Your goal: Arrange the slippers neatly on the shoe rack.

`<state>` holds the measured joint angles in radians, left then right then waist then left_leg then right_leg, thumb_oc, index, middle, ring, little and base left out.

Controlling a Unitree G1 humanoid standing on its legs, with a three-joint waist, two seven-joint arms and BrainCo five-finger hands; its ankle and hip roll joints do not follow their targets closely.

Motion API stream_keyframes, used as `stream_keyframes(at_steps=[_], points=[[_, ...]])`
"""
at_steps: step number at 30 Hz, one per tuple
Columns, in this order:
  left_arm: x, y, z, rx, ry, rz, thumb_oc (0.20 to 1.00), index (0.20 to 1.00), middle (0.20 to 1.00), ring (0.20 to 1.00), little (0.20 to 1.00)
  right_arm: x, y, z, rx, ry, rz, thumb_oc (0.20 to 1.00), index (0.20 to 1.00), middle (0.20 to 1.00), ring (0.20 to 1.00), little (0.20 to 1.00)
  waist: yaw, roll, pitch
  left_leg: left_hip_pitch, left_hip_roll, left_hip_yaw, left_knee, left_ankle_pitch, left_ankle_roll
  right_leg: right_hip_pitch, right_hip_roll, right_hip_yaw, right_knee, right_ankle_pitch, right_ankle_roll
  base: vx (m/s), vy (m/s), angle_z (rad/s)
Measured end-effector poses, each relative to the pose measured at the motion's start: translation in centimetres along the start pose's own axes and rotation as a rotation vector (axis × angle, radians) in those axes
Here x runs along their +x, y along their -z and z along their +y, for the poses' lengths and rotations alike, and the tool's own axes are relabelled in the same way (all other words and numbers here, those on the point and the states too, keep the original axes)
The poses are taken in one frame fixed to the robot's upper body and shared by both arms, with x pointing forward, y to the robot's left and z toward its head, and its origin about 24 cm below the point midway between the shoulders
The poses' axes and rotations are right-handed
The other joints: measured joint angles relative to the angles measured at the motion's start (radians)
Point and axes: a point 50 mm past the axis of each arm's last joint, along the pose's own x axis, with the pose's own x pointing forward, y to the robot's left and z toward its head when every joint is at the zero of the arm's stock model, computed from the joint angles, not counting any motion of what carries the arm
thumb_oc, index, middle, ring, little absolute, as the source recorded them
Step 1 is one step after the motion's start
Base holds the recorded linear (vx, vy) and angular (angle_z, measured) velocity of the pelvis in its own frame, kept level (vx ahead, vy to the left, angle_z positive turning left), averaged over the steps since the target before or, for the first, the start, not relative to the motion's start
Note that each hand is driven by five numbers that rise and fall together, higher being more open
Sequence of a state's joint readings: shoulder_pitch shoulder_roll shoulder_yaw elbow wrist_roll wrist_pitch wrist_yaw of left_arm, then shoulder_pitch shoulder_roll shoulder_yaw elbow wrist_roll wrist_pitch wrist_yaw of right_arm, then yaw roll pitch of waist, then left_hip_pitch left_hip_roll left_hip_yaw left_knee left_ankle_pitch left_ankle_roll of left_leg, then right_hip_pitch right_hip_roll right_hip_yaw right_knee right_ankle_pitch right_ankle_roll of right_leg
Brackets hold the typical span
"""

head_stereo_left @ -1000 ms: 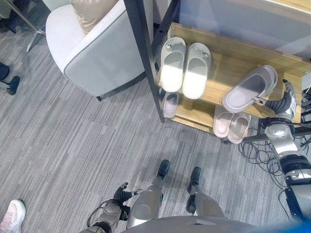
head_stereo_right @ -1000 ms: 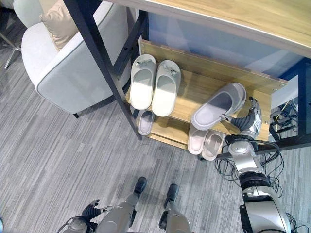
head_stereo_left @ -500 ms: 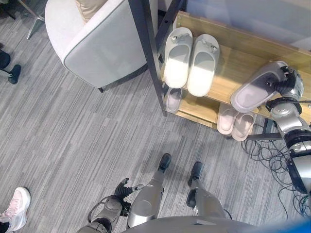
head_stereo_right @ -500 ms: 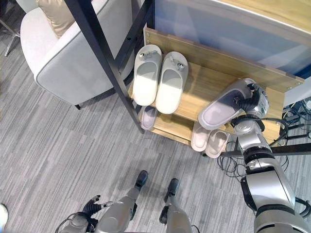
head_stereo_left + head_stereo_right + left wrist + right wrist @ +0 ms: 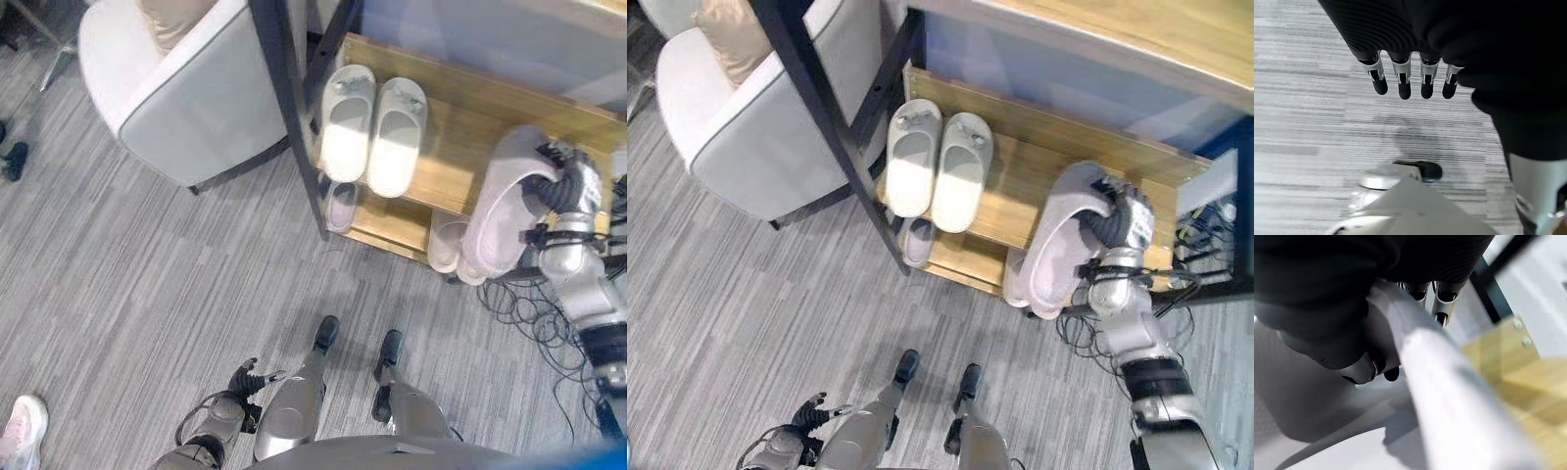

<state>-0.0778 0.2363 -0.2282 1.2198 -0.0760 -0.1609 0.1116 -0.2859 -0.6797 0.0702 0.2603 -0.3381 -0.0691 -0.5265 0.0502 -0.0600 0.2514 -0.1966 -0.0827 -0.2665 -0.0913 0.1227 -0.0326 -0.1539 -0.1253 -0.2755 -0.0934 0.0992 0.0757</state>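
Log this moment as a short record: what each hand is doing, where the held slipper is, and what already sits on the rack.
right hand: fingers curled on the grey slipper, held tilted at the right end of the shoe rack
left hand: hanging beside the left leg, fingers relaxed, holding nothing
upper shelf: white slipper pair side by side
lower shelf: one small slipper on the left, a pale pair partly behind the held slipper
beside rack: grey armchair
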Motion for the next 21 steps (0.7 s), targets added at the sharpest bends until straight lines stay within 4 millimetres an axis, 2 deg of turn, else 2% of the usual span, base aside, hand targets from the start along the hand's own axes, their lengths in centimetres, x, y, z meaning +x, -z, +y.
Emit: stream_keyframes(at_steps=[1, 2, 3, 5, 7, 10, 12, 13, 15, 16, 17, 18, 19, 21], points=[[-0.1, 0.3, 0.0, 0.006, -0.002, 0.006, 1.000, 1.000, 1.000, 1.000, 1.000, -1.0, -0.1, -0.1, 0.006, -0.012, -0.015, 0.200, 0.200, 0.200, 0.200, 0.200, 0.000, -0.005, -0.006, 0.013, 0.002, 0.001, 0.000, -0.004, -0.003, 0.014, 0.002, 0.000, 0.000, -0.003, -0.004, 0.01, -0.073, -0.27], [-0.4, 1.5, 0.4, -0.001, -0.014, 0.041, 1.000, 1.000, 1.000, 1.000, 1.000, -2.9, 0.2, 0.8, 0.004, -0.071, -0.014, 0.200, 0.200, 0.200, 0.200, 0.200, -0.007, -0.025, -0.025, 0.037, 0.011, 0.016, 0.000, -0.022, 0.002, 0.028, 0.011, 0.016, 0.000, -0.008, -0.010, 0.01, -0.107, -0.23], [-0.5, 1.8, 0.5, 0.001, -0.017, 0.050, 1.000, 1.000, 1.000, 1.000, 1.000, -3.8, 0.6, 1.1, 0.006, -0.094, 0.010, 0.200, 0.200, 0.200, 0.200, 0.200, -0.015, -0.033, -0.035, 0.041, 0.015, 0.017, 0.005, -0.025, 0.003, 0.035, 0.015, 0.016, 0.000, -0.010, -0.014, -0.01, -0.114, -0.18], [-0.7, 2.7, 0.7, -0.004, -0.023, 0.084, 1.000, 1.000, 1.000, 1.000, 1.000, -6.3, 1.4, 2.4, 0.025, -0.188, 0.058, 0.200, 0.200, 0.200, 0.200, 0.200, -0.016, -0.045, -0.052, 0.070, 0.024, 0.018, 0.011, -0.031, 0.000, 0.067, 0.025, 0.014, 0.000, -0.013, -0.019, -0.04, -0.101, -0.01], [-1.1, 3.8, 0.7, -0.015, -0.027, 0.118, 1.000, 1.000, 1.000, 1.000, 1.000, -7.9, 1.9, 4.1, 0.019, -0.311, 0.075, 0.200, 0.200, 0.200, 0.200, 0.200, -0.012, -0.046, -0.069, 0.095, 0.037, 0.013, 0.015, -0.040, -0.002, 0.100, 0.039, 0.013, 0.000, -0.019, -0.027, -0.14, -0.182, 0.00], [-1.1, 3.7, 0.7, -0.035, -0.033, 0.118, 1.000, 1.000, 1.000, 1.000, 1.000, -9.8, 2.7, 5.3, 0.006, -0.415, 0.114, 0.200, 0.200, 0.200, 0.200, 0.200, 0.012, -0.047, -0.070, 0.078, 0.048, -0.048, 0.025, -0.031, -0.016, 0.115, 0.058, -0.053, 0.000, -0.031, -0.044, -0.20, -0.112, 0.54], [-1.0, 3.5, 0.3, -0.046, -0.026, 0.111, 1.000, 1.000, 1.000, 1.000, 1.000, -10.0, 3.0, 5.4, 0.004, -0.424, 0.119, 0.200, 0.200, 0.200, 0.200, 0.200, 0.025, -0.031, -0.059, 0.042, 0.050, -0.113, 0.025, -0.008, -0.041, 0.108, 0.069, -0.117, 0.000, -0.037, -0.053, -0.17, 0.037, 1.01], [-0.9, 3.2, 0.1, -0.054, -0.024, 0.105, 1.000, 1.000, 1.000, 1.000, 1.000, -10.0, 3.1, 5.3, 0.003, -0.421, 0.123, 0.200, 0.200, 0.200, 0.200, 0.200, 0.020, -0.020, -0.052, 0.014, 0.057, -0.113, 0.024, -0.017, -0.038, 0.103, 0.070, -0.160, 0.000, -0.038, -0.064, -0.12, 0.121, 1.29], [-0.8, 2.7, -0.1, -0.059, -0.021, 0.094, 1.000, 1.000, 1.000, 1.000, 1.000, -10.4, 3.3, 5.3, 0.003, -0.426, 0.137, 0.200, 0.200, 0.200, 0.200, 0.200, 0.019, -0.004, -0.042, -0.036, 0.092, 0.028, 0.043, -0.053, -0.036, 0.088, 0.049, -0.226, 0.002, -0.039, -0.078, -0.07, 0.176, 1.06], [-0.9, 3.1, -0.4, -0.060, -0.016, 0.104, 1.000, 1.000, 1.000, 1.000, 1.000, -10.2, 2.9, 5.4, 0.026, -0.417, 0.134, 0.200, 0.200, 0.200, 0.200, 0.200, 0.022, 0.007, -0.041, -0.043, 0.119, 0.152, 0.058, -0.055, -0.032, 0.081, 0.031, -0.234, 0.008, -0.044, -0.085, -0.02, 0.252, 0.47], [-1.2, 3.8, -0.7, -0.062, -0.012, 0.128, 1.000, 1.000, 1.000, 1.000, 1.000, -10.2, 2.7, 5.5, 0.044, -0.411, 0.133, 0.200, 0.200, 0.200, 0.200, 0.200, 0.020, 0.025, -0.042, -0.022, 0.140, 0.211, 0.058, -0.056, -0.031, 0.083, 0.025, -0.232, 0.016, -0.049, -0.074, 0.01, 0.234, 0.21], [-1.6, 4.8, -1.3, -0.058, 0.000, 0.159, 1.000, 1.000, 1.000, 1.000, 1.000, -10.5, 3.0, 5.4, 0.043, -0.419, 0.141, 0.200, 0.200, 0.200, 0.200, 0.200, 0.004, 0.053, -0.043, 0.014, 0.153, 0.242, 0.046, -0.039, -0.030, 0.087, 0.009, -0.235, 0.041, -0.053, -0.055, 0.02, 0.250, 0.01], [-1.9, 5.5, -1.5, -0.051, 0.003, 0.179, 1.000, 1.000, 1.000, 1.000, 1.000, -11.0, 3.2, 5.5, 0.044, -0.432, 0.157, 0.200, 0.200, 0.200, 0.200, 0.200, -0.004, 0.061, -0.043, 0.034, 0.144, 0.257, 0.036, -0.018, -0.006, 0.089, -0.015, -0.230, 0.067, -0.061, -0.037, 0.03, 0.184, -0.01], [-2.0, 5.9, -1.1, -0.043, -0.009, 0.196, 1.000, 1.000, 1.000, 1.000, 1.000, -12.3, 3.6, 6.0, 0.060, -0.473, 0.199, 0.200, 0.200, 0.200, 0.200, 0.200, -0.013, 0.049, -0.051, 0.054, 0.107, 0.274, 0.041, -0.023, 0.023, 0.097, -0.053, -0.210, 0.079, -0.062, -0.015, 0.06, 0.243, -0.14]])
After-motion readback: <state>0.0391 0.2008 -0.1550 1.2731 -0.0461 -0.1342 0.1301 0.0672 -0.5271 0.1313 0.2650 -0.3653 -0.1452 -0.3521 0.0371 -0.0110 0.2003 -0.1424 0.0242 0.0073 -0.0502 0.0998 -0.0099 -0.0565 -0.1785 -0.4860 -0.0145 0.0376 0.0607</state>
